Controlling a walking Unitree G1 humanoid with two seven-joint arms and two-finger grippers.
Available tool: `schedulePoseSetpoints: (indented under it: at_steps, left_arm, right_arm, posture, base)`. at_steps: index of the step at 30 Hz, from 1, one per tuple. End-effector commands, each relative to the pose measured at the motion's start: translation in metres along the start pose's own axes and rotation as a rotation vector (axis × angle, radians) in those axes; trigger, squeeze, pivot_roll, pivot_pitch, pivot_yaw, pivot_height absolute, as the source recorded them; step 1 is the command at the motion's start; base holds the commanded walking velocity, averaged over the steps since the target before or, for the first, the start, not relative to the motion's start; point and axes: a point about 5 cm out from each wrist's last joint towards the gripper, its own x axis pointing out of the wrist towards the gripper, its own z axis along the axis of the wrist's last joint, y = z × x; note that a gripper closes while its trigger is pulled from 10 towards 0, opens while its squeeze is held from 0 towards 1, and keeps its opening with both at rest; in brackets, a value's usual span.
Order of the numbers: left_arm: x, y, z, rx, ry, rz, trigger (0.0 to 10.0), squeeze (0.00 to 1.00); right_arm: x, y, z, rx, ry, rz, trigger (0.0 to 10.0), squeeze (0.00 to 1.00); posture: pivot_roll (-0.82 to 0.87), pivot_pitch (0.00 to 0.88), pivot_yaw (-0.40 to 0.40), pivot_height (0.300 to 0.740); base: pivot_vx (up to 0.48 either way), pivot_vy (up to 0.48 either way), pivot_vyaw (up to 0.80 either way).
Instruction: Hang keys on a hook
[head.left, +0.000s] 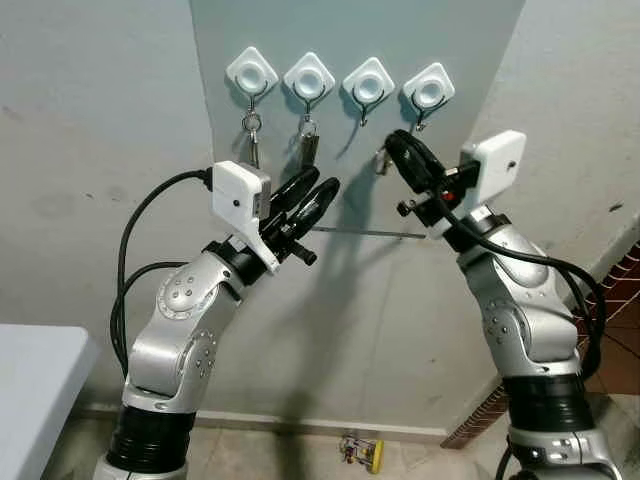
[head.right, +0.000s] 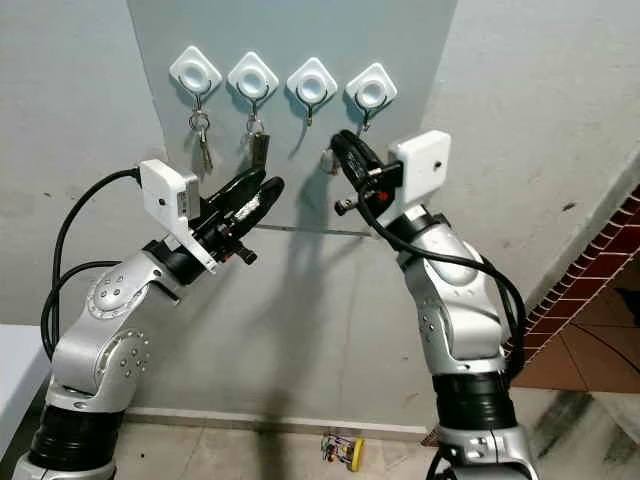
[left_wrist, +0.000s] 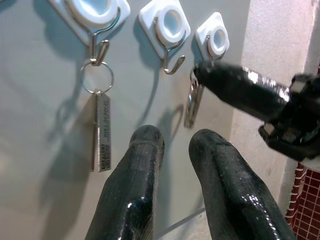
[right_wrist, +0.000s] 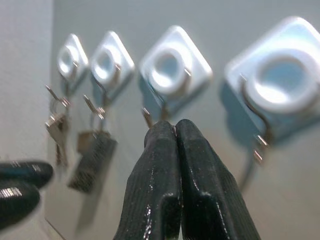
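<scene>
Silver arms, black cables, white wrist cameras

You get no readable text anywhere. The tag (left_wrist: 102, 132) hanging from a key ring on the hook (left_wrist: 97, 47) carries rows of small print, but it's too blurred to read. No brands, numbers or signs show.

Both silver arms are raised, elbows bent, forearms angled up and inward toward each other. The left end effector (head.left: 318, 192) sits lower, its 2 black fingers (left_wrist: 135, 190) slightly parted with a narrow gap between them. The right end effector (head.left: 395, 140) reaches higher — its 2 fingers (right_wrist: 160, 175) pressed together along their length. The 2 end effectors are near each other, apart.
</scene>
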Motion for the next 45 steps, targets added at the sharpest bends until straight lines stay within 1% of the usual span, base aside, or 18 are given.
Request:
schedulePoseSetpoints:
  at_steps: [1,12,18,26,35,40,43,45]
  left_arm:
    - [0.003,-0.002,0.007,0.018,-0.015,-0.007,10.0,0.0]
    - [0.004,-0.006,0.006,0.014,-0.01,-0.015,10.0,0.0]
    - [0.004,-0.006,0.007,0.015,-0.01,-0.011,10.0,0.0]
    - [0.004,-0.007,0.006,0.011,-0.009,-0.009,10.0,0.0]
    - [0.003,-0.009,0.004,0.019,0.001,-0.023,10.0,0.0]
    - [0.003,-0.009,0.004,0.016,0.002,-0.025,10.0,0.0]
    - [0.004,-0.01,0.004,0.016,0.002,-0.028,10.0,0.0]
    - [0.004,-0.01,0.004,0.017,0.002,-0.028,10.0,0.0]
  right_arm:
    - [0.006,-0.001,0.007,-0.003,-0.035,0.016,10.0,0.0]
    - [0.022,-0.002,0.018,0.003,-0.086,0.022,10.0,0.0]
    - [0.025,0.0,0.02,0.009,-0.106,0.025,10.0,0.0]
    - [0.015,-0.004,0.009,0.003,-0.064,0.008,10.0,0.0]
    - [-0.001,-0.007,-0.003,0.008,-0.015,-0.021,10.0,0.0]
    - [-0.005,-0.005,-0.001,0.012,-0.033,-0.019,10.0,0.0]
    - [-0.005,-0.003,0.007,0.024,-0.086,-0.014,10.0,0.0]
    - [-0.005,-0.003,0.008,0.026,-0.092,-0.013,10.0,0.0]
  posture:
    - [-0.06,0.025,-0.049,0.74]
    - [-0.06,0.031,-0.052,0.74]
    - [-0.06,0.032,-0.053,0.74]
    - [-0.06,0.036,-0.053,0.74]
    - [-0.06,0.037,-0.05,0.74]
    - [-0.06,0.037,-0.048,0.74]
    - [-0.06,0.035,-0.048,0.74]
    - [-0.06,0.035,-0.048,0.74]
  base:
    - [0.0,0.0,0.0]
    - [0.0,0.0,0.0]
    - [0.0,0.0,0.0]
    - [0.0,0.0,0.0]
    - [0.0,0.0,0.0]
    - [0.0,0.0,0.0]
    - [0.0,0.0,0.0]
    - [0.0,0.0,0.0]
